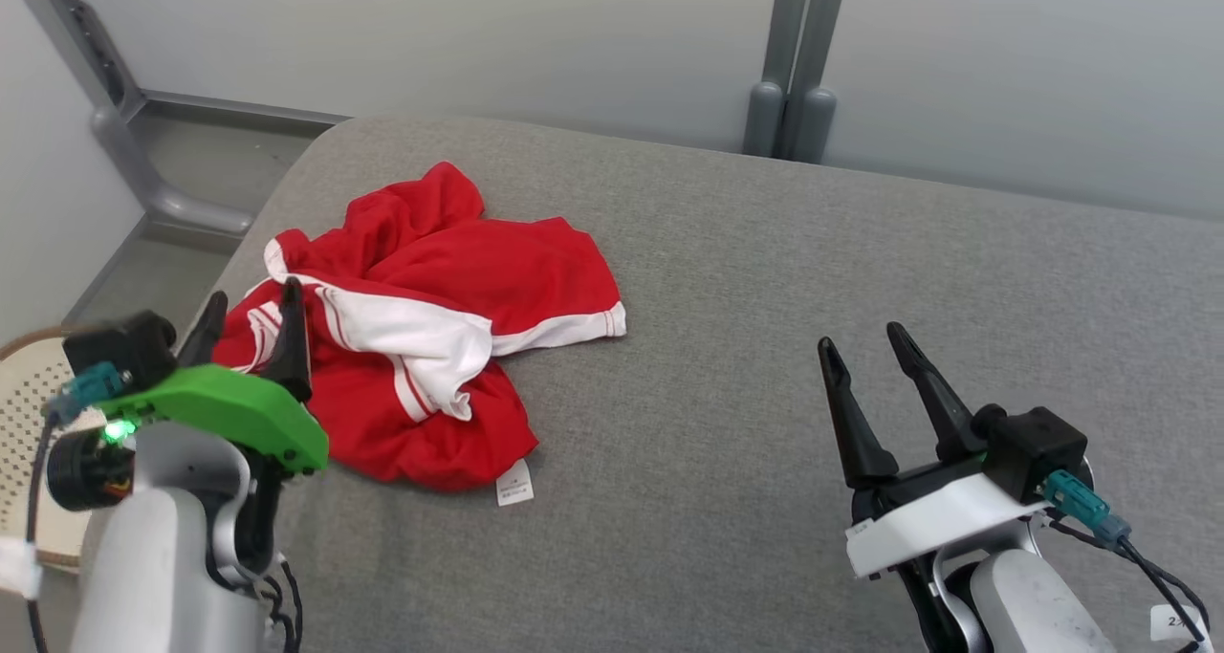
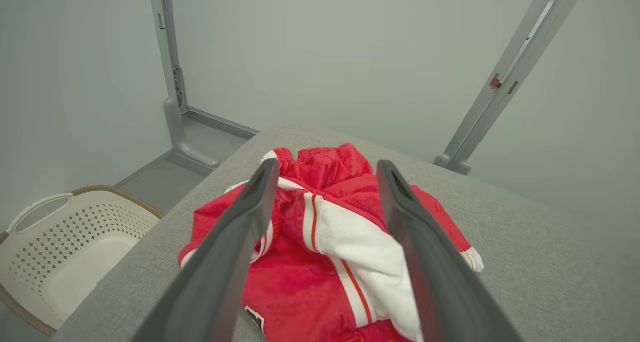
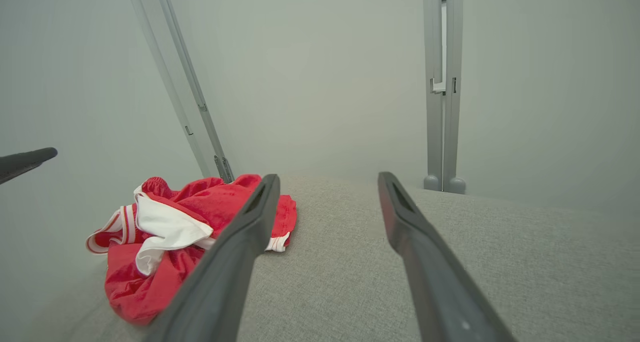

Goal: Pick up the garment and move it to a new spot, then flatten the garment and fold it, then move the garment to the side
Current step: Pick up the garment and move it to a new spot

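A crumpled red garment (image 1: 449,280) with white panels and stripes lies bunched on the left part of the grey table (image 1: 765,347). A white label sticks out at its near edge. My left gripper (image 1: 253,309) stands open at the garment's left side, above the cloth; in the left wrist view the garment (image 2: 320,242) shows between its spread fingers, and the gripper (image 2: 327,169) holds nothing. My right gripper (image 1: 861,337) is open over bare table, well to the right of the cloth. In the right wrist view the garment (image 3: 165,232) lies left of that gripper (image 3: 327,179).
A cream perforated laundry basket (image 2: 55,242) stands on the floor beyond the table's left edge. Grey metal posts (image 1: 794,70) rise against the wall behind the table. The table's rounded far left corner lies just past the garment.
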